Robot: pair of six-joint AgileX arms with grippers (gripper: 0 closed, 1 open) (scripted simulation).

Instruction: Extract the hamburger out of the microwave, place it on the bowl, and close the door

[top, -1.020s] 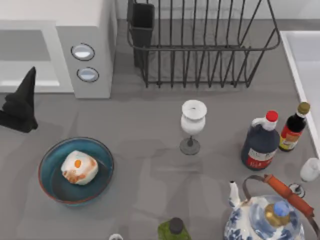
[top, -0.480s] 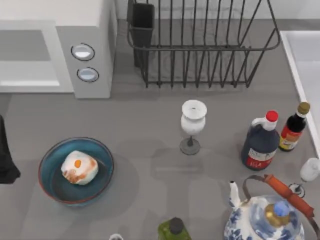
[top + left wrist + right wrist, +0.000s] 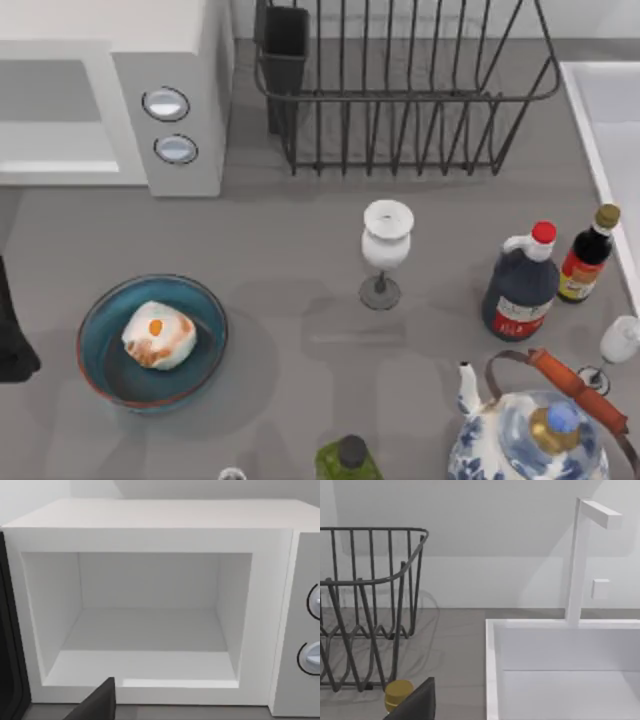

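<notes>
The hamburger [image 3: 158, 335], a whitish lump with orange-brown patches, lies inside the teal bowl [image 3: 207, 316] on the table's front left. The white microwave [image 3: 185, 50] stands at the back left with its cavity [image 3: 150, 630] open and bare. The door [image 3: 7, 640] shows as a dark panel swung out beside the opening. My left gripper [image 3: 10, 335] is a black shape at the top view's left edge, just left of the bowl and apart from it. A dark part of it [image 3: 97, 705] sits low in the left wrist view, facing the cavity. A dark part of my right gripper [image 3: 417, 705] shows in the right wrist view.
A black wire dish rack [image 3: 400, 90] stands right of the microwave. A white goblet [image 3: 386, 250] is mid-table. Two sauce bottles [image 3: 522, 285], a patterned teapot [image 3: 530, 430] and a green bottle [image 3: 348, 460] crowd the front right. A white sink [image 3: 560, 670] lies at the right.
My left gripper has pulled back from in front of the microwave opening, down and left to the table's left edge beside the bowl. The hamburger and bowl have not moved.
</notes>
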